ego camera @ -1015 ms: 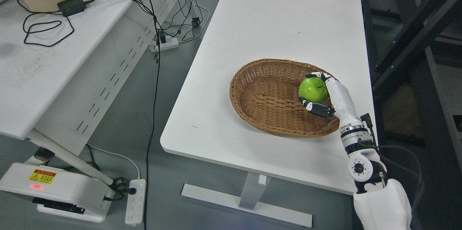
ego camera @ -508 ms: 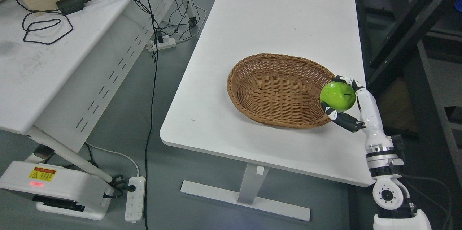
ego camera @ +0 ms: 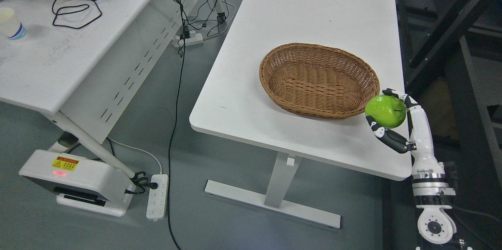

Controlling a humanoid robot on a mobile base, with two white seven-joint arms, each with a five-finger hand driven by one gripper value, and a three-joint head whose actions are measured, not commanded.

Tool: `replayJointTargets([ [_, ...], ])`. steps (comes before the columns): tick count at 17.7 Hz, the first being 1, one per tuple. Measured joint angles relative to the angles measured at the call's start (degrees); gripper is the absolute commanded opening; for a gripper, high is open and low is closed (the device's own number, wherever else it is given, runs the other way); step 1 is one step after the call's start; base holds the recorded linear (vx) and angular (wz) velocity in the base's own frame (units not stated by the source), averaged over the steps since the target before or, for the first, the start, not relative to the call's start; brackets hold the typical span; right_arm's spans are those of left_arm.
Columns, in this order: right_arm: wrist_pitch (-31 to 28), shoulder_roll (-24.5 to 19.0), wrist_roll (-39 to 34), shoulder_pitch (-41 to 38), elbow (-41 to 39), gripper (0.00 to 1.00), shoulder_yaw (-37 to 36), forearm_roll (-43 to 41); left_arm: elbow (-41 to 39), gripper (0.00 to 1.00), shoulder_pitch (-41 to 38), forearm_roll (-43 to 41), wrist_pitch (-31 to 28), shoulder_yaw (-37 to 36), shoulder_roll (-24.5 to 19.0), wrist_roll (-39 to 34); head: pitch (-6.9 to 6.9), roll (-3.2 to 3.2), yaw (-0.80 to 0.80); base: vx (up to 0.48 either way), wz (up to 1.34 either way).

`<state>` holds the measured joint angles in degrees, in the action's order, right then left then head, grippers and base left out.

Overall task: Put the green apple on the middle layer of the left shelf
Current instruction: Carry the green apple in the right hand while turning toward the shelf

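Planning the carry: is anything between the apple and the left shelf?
Cannot tell: no shelf's middle layer is identifiable in view. The right hand holds the apple beside the basket, clear of its rim.

The right hand (ego camera: 398,122) has a white shell on the palm and the back. The fingers (ego camera: 392,141) are made of short links, dark grey or black, with small white caps at the joints and near the tips. Below the hand comes a slim white forearm (ego camera: 423,144). It ends in a metal wrist ring (ego camera: 430,183) with silver and dark bands. Under the ring is a round white joint (ego camera: 435,227) with a dark circular cap in its middle. A thin dark cable (ego camera: 466,208) runs beside this joint.
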<state>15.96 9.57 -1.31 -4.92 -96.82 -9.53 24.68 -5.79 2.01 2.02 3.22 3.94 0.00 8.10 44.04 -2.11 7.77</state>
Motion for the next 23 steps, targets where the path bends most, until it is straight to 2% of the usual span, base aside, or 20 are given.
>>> replayJointTargets([
  [11, -0.1, -1.3, 0.0, -2.5, -1.0, 0.00, -2.2, -0.4, 0.0, 1.00, 0.0, 0.0, 0.0, -0.1, 0.0, 0.0, 0.00, 0.00, 0.00, -0.149, -0.22],
  [23, -0.3, -2.7, -0.2, -5.4, -1.3, 0.00, -1.2, -0.4, 0.0, 1.00, 0.0, 0.0, 0.0, -0.1, 0.0, 0.0, 0.00, 0.00, 0.00, -0.243, -0.03],
])
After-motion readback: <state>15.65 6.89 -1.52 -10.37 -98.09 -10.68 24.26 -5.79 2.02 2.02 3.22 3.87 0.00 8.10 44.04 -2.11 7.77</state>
